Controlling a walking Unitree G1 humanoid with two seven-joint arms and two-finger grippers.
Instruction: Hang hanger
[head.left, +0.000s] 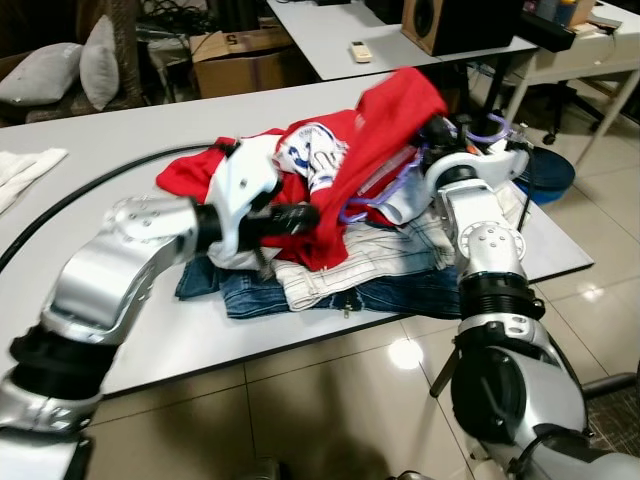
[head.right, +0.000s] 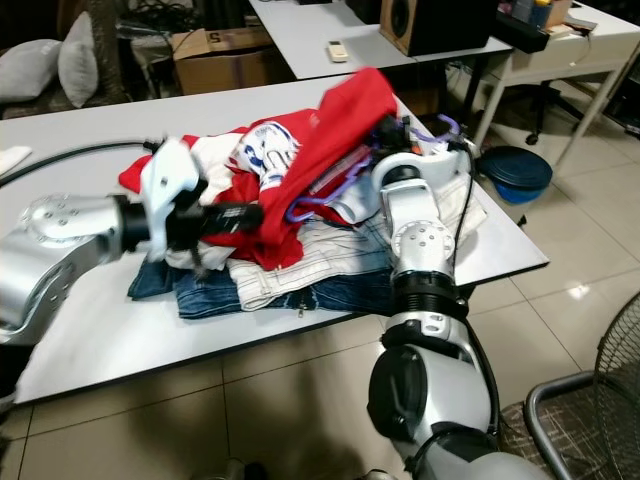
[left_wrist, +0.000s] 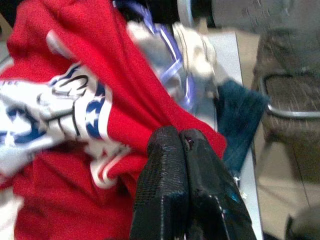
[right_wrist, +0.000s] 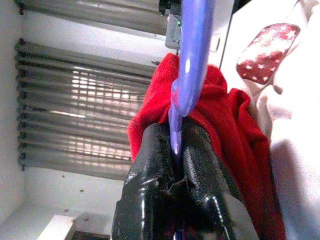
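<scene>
Jeans (head.left: 300, 292) lie folded at the desk (head.left: 130, 130) front edge. A cardboard box (head.left: 245, 60) and grey cushions (head.left: 70, 65) sit behind it. A remote (head.left: 361, 51) rests on the rear table.

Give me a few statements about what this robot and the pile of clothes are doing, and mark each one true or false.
1. The right gripper is shut on a purple hanger. True.
2. The red shirt hangs neatly on a rail. False: it lies bunched on top of the clothes pile on the white table.
3. The left gripper has its fingers pressed together against the red shirt. True.
4. The jeans sit on top of the pile. False: they lie at the bottom, under a pale striped garment.
5. A remote control lies on the far table. True.
</scene>
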